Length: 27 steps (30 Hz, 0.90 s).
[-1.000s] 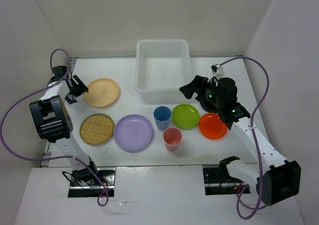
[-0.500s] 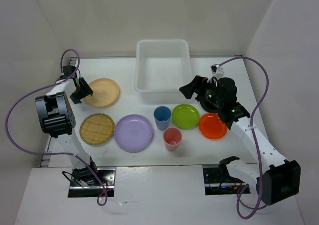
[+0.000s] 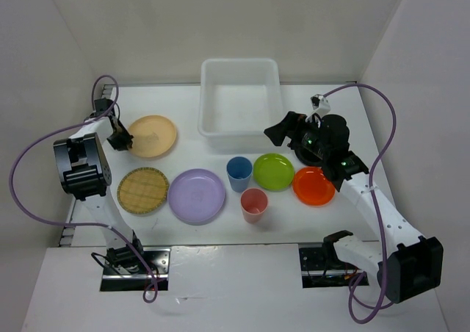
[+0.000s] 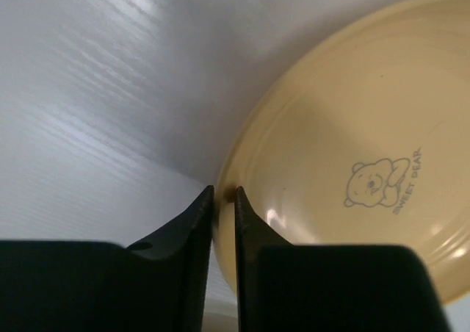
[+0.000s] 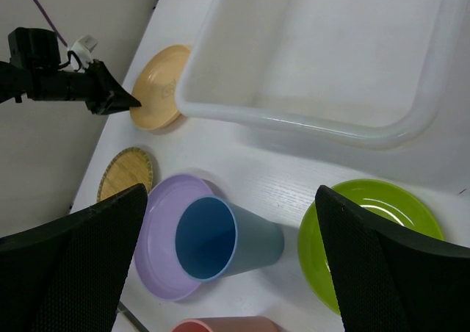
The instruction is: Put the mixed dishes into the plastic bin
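Note:
The peach plate (image 3: 152, 136) (image 4: 352, 163) lies at the back left. My left gripper (image 3: 126, 142) (image 4: 224, 192) is shut on its left rim, one finger on either side. The white plastic bin (image 3: 208, 97) (image 5: 294, 123) stands at the back centre with nothing in it. My right gripper (image 3: 275, 134) (image 5: 229, 192) hangs open near the bin's front right corner, holding nothing. In front of the bin sit the lavender plate (image 3: 196, 195), lime green plate (image 3: 273, 171), orange plate (image 3: 314, 186), pink cup (image 3: 254, 203) and bamboo plate (image 3: 143, 190).
White walls close the table in at the back and on both sides. The left arm's purple cable (image 3: 29, 156) loops beyond the table's left edge. The right arm (image 3: 367, 200) reaches over the orange plate's side of the table.
My left gripper has slid right to the peach plate's left rim and closed on it. The right arm and the other dishes have not moved.

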### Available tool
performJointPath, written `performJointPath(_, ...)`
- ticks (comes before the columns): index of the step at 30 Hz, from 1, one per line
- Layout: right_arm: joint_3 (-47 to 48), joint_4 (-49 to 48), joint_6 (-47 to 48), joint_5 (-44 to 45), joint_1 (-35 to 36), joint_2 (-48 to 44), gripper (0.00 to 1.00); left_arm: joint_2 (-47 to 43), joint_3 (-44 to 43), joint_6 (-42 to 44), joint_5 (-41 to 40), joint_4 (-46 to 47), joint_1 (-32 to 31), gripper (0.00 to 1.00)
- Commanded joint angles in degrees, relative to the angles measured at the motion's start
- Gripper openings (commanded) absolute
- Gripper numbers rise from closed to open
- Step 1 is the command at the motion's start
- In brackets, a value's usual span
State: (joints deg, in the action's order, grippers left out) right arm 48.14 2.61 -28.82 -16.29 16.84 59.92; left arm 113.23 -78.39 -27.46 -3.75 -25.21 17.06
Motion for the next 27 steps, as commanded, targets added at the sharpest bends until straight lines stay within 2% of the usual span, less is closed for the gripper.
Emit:
performJointPath(1, 1.69, -1.04, 0.96, 0.47, -0.32, -1.3, 1.0, 1.38, -0.45, 0.31, 0.41, -0.01, 0.26, 0.18)
performJointPath(3, 1.69, -1.03, 0.96, 1.0, -0.32, -1.83, 1.0, 1.38, -0.45, -0.22, 0.41, -0.01, 0.26, 0.1)
performJointPath(4, 1.69, -1.03, 0.96, 1.0, -0.32, -1.83, 1.0, 1.38, -0.45, -0.22, 0.41, -0.01, 0.26, 0.0)
performJointPath(7, 1.17, -0.51, 0.96, 1.0, -0.32, -1.83, 1.0, 0.6, -0.45, -0.75, -0.82, -0.54, 0.26, 0.0)
performJointPath(15, 1.17, -0.5, 0.96, 1.0, -0.32, -1.83, 1.0, -11.18, -1.76, -1.45, -2.23, -2.47, 0.26, 0.0)
performJointPath(27, 2.22, 1.87, 1.48, 3.63, -0.32, -2.87, 1.0, -21.54, -7.03, -1.53, 6.38, -4.32, 0.78, 0.0)
